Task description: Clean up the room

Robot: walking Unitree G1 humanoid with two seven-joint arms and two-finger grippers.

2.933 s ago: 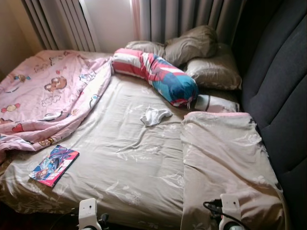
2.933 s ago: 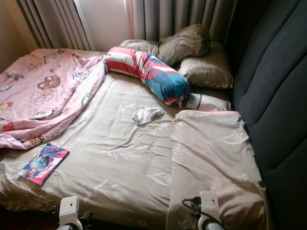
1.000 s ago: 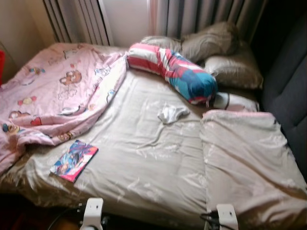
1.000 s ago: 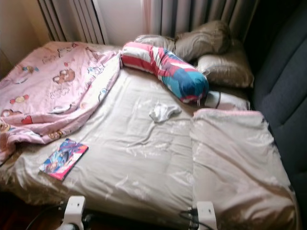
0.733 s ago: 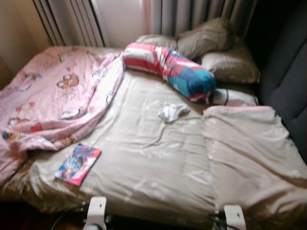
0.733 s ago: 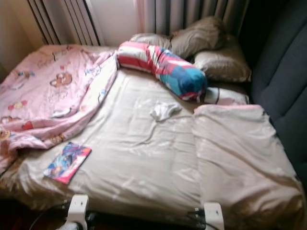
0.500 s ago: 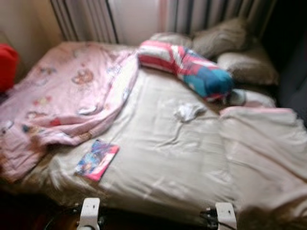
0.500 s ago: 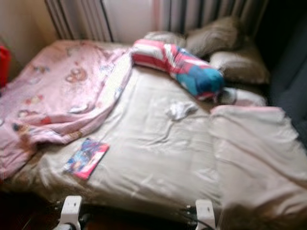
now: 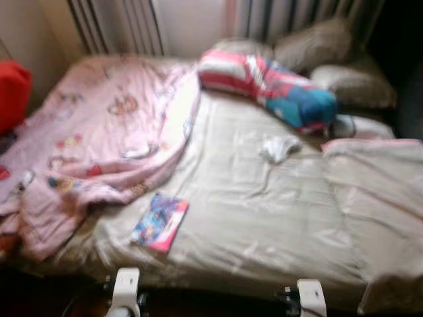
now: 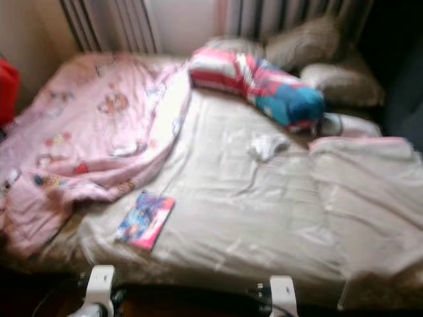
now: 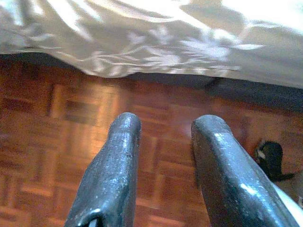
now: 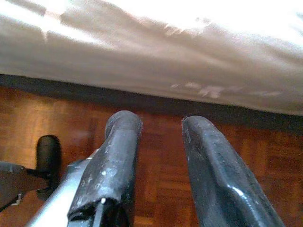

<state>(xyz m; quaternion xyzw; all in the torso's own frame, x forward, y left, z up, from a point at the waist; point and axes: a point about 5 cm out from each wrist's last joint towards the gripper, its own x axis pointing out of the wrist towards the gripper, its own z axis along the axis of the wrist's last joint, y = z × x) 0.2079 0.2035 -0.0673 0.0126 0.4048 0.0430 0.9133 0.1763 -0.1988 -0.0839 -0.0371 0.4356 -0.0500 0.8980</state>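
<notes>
An unmade bed [image 9: 251, 218] with a beige sheet lies before me. A colourful magazine [image 9: 160, 222] rests near its front edge, beside a crumpled pink blanket [image 9: 99, 145]. A small white cloth [image 9: 277, 146] lies mid-bed, below a long striped bolster [image 9: 271, 89]. Both arms hang low by the bed's front. My left gripper [image 11: 165, 127] is open over the parquet floor [image 11: 71, 142], holding nothing. My right gripper [image 12: 161, 124] is open too, just below the overhanging sheet [image 12: 165, 56].
Beige pillows [image 9: 317, 46] lean at the head of the bed. A folded beige duvet [image 9: 377, 198] covers the right side. A red object [image 9: 13, 92] stands at the far left. Curtains [image 9: 119, 26] hang behind the bed.
The whole picture has slid right as my head turned left, bringing the red object into view. Nothing on the bed has moved and both arms still hang low.
</notes>
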